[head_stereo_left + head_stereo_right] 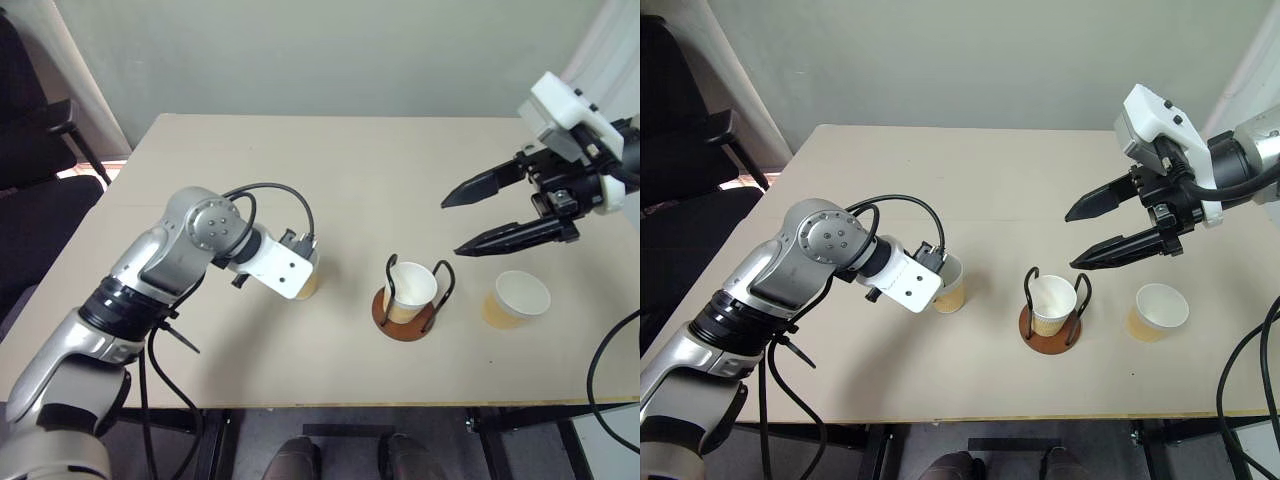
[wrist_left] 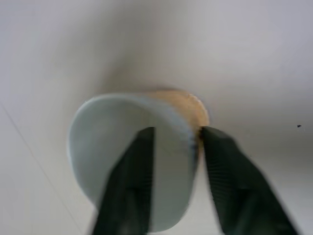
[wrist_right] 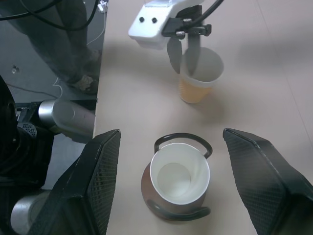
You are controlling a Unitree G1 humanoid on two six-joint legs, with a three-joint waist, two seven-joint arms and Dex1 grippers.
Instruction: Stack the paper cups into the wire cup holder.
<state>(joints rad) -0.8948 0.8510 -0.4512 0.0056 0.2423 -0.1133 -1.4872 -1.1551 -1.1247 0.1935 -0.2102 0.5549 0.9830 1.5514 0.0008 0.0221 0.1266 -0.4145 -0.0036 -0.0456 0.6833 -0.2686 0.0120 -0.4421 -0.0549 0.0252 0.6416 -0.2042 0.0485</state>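
Leftmost, a black chair (image 1: 30, 160) stands off the left edge of the pale worktop (image 1: 330, 160). Over the worktop's left-centre, the left hand (image 2: 177, 142) points down and to the right onto the left paper cup (image 3: 199, 74), which stands upright on the worktop, well to the left of the wire cup holder (image 1: 410, 318). Its two black fingers (image 2: 128, 181) pinch the cup's wall at the rim: one finger lies inside the white mouth, the other against the tan outside, and the rim is pressed slightly out of round between them. A black cable (image 1: 905, 205) loops over the wrist behind the hand.

Near the middle of the worktop, toward its near edge, the wire cup holder rests on its reddish-brown disc base, its two black wire loops upright. A second paper cup (image 1: 410, 290) sits in it between the loops, open side up, leaning a little.

Just to the right of the holder, apart from it, the third paper cup (image 1: 517, 298) stands upright on the worktop.

Above and beyond that cup, the right hand (image 1: 468, 222) hangs in the air, its fingers spread wide and pointing left, gripping nothing.
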